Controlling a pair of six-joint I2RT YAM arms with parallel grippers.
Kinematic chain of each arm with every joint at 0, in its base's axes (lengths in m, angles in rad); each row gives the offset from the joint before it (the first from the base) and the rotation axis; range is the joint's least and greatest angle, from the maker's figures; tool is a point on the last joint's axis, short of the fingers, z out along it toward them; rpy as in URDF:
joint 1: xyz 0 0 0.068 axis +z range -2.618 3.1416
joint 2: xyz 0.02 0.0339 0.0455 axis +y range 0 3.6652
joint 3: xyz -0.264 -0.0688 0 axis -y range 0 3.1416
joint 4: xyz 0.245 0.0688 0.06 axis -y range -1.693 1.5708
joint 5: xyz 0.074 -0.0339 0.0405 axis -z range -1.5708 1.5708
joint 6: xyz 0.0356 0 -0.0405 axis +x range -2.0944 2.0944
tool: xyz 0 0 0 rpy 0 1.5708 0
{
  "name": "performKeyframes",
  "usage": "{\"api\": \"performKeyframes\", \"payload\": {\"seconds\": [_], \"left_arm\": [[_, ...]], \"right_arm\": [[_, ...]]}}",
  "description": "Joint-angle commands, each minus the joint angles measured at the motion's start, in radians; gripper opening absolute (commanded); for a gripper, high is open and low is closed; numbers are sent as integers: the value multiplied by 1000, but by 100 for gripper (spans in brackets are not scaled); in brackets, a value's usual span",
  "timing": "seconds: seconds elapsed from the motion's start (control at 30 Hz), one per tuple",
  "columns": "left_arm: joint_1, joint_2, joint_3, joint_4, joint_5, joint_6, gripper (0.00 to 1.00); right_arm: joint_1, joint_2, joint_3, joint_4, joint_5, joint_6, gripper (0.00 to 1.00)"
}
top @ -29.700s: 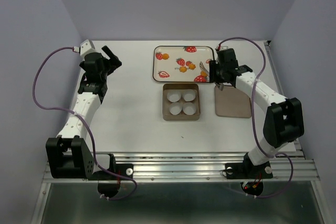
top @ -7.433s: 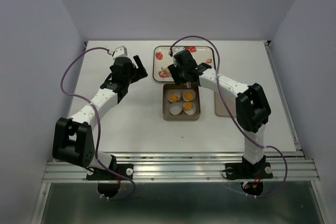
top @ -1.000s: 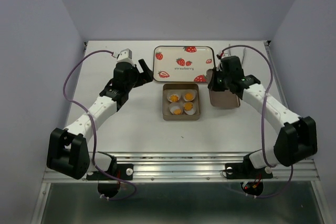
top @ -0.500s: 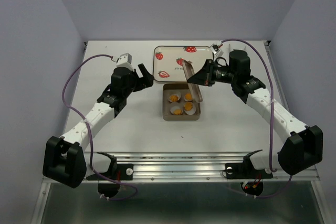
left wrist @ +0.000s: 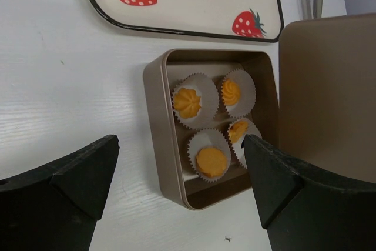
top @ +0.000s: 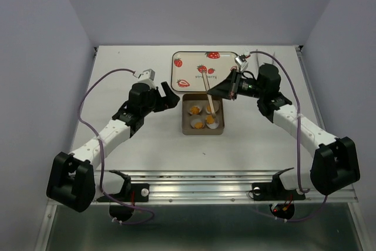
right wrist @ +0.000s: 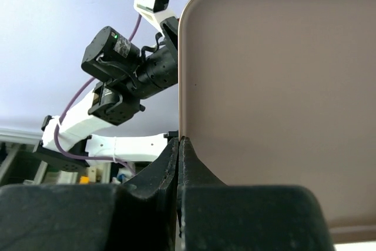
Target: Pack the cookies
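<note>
The right gripper [right wrist: 179, 145] has its two black fingers pressed together on the rim of a flat brown metal lid with rounded corners [right wrist: 264, 98], pinching it and holding it tilted up off the table. The left gripper [top: 171, 97] is spread wide and holds nothing. It hangs just left of a square gold-brown tin [left wrist: 154, 116].

In that tin lie the four round orange-yellow cookies [left wrist: 187, 101], each in its own white fluted paper cup [left wrist: 201, 84], two far and two near. Just beyond the tin sits a cream rectangular tray with a black rim and printed red strawberries [left wrist: 194, 1].

All of it stands on a white table top [top: 147, 139], enclosed by pale lavender walls [top: 194, 4] on the left, right and far sides. A silver metal rail [top: 200, 189] runs along the near edge, where the arms are bolted.

From above, the lid shows only as a thin upright strip over the right half of the tin. The left wrist view shows it as a broad brown panel at the tin's right side, and is the only view that shows the cookies' piped swirls clearly. The right wrist view shows none of the tin: the lid's face fills it, with the left arm [right wrist: 117, 74] visible past the lid's left edge.
</note>
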Motion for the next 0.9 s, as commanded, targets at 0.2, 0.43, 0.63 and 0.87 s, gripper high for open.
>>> {"api": "performKeyframes", "payload": {"seconds": [0.2,0.43,0.63,0.87], "left_arm": [[-60,62,-9,64,12,-34,98],[-84,145,27,52,-11,-28,83],[-92,196,51,42,-31,-23,77],[-114,254,85,44,-29,-19,72]], "right_arm": [[-55,-9,-107,259,-38,163,1],[-99,-8,-161,337,-30,233,1],[-108,23,-178,394,-51,272,1],[-127,43,-198,505,-64,332,2]]}}
